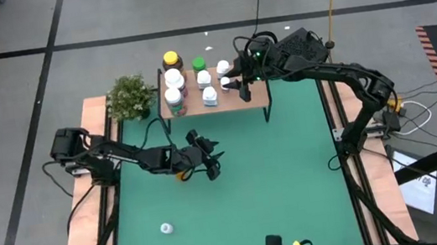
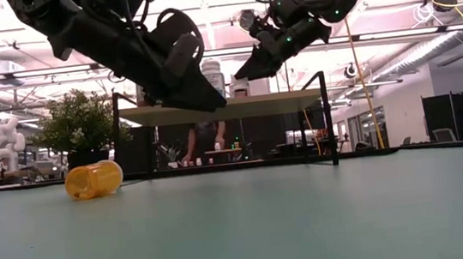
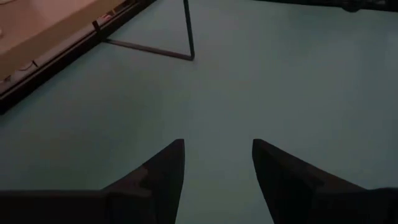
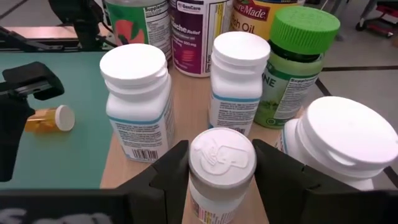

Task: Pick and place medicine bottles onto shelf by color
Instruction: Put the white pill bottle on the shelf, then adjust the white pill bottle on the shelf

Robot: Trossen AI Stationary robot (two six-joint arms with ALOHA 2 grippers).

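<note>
The shelf [image 1: 254,94] stands at the far side of the table and carries several medicine bottles, among them a yellow-capped one [image 1: 170,59], a green-capped one [image 4: 298,56] and white ones [image 4: 137,99]. My right gripper [image 4: 222,163] reaches over the shelf and is partly open around a small white-capped bottle [image 4: 222,155]. An amber bottle with a white cap [image 2: 94,179] lies on its side on the table. My left gripper [image 3: 217,168] hovers open just beside it, above the mat, with nothing between its fingers. A small white piece [image 1: 165,228] sits on the mat near the front left. My right gripper straddles the small white-capped bottle just under its cap [image 4: 222,186], one finger [image 4: 171,171] on each side, coming slanting down from above the shelf's right end. The bottle stays upright among the others. Its base is hidden, so whether it stands on the shelf cannot be told.
A green potted plant [image 1: 130,96] stands off the shelf's left end. Bottles crowd close around the one between my right gripper's fingers, a large white cap [image 4: 348,140] right beside one finger. The shelf's thin black legs [image 3: 188,31] stand on the mat. Wooden strips [image 1: 87,216] run along the table's sides.
</note>
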